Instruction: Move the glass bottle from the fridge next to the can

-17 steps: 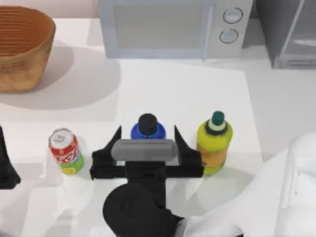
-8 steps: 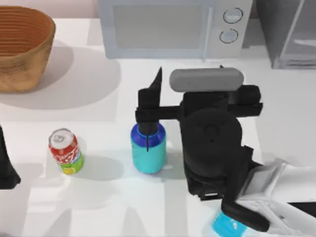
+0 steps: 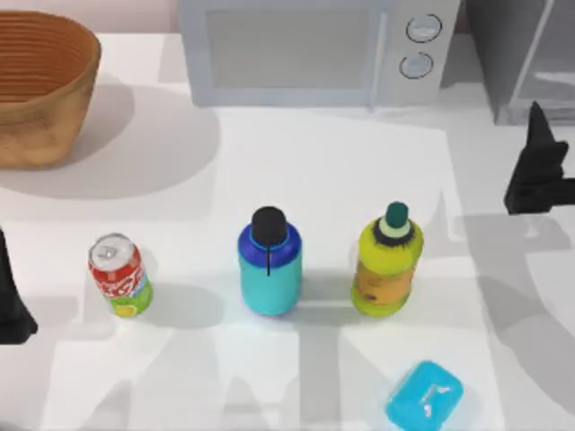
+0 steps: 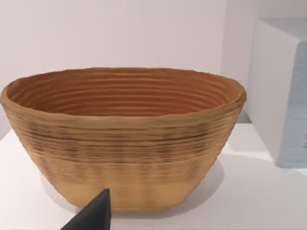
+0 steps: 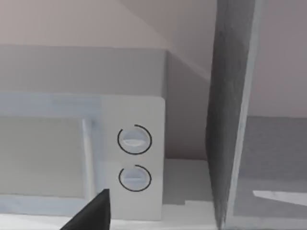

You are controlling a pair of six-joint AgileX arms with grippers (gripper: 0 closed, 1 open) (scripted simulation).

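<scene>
Right tool [image 3: 537, 171], cut off at the edge, state unreadable; glass bottle [image 3: 269, 266] stands free.

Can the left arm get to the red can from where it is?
Probably yes. The left end effector sits at the table's left edge, and the can stands just to its right with bare table between them. The glass bottle is farther right.
</scene>
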